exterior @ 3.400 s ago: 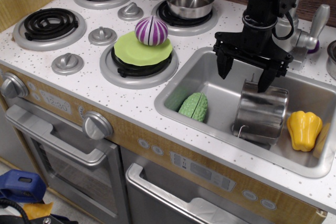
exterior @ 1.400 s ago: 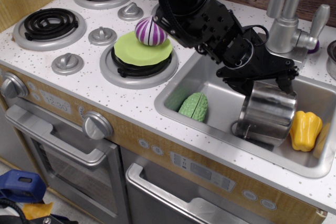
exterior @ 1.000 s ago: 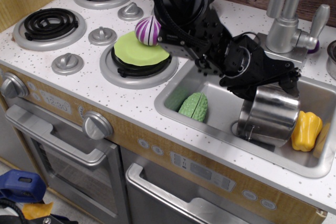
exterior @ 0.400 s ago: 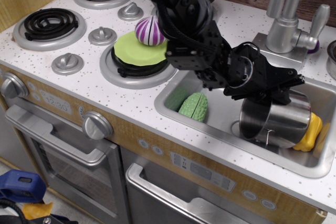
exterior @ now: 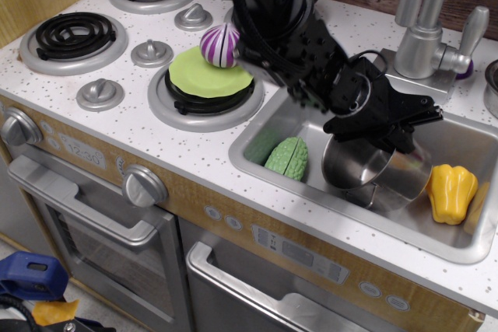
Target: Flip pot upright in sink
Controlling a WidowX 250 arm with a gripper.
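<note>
The shiny steel pot (exterior: 372,174) is in the sink (exterior: 274,117), tilted, with its open mouth facing up and to the front left. A wire loop handle hangs at its front. My black gripper (exterior: 395,134) reaches down from the upper left and is shut on the pot's upper rim. The arm hides the pot's back edge.
A yellow pepper (exterior: 451,192) lies just right of the pot. A green bumpy vegetable (exterior: 286,159) lies at the sink's left end. The faucet (exterior: 421,22) stands behind the sink. A purple striped onion (exterior: 220,44) sits on a green plate (exterior: 205,75) on a burner.
The pot lay on its side, leaning on the pepper. My gripper took its rim and turned it; its mouth now faces up and left, and it has shifted left off the pepper.
</note>
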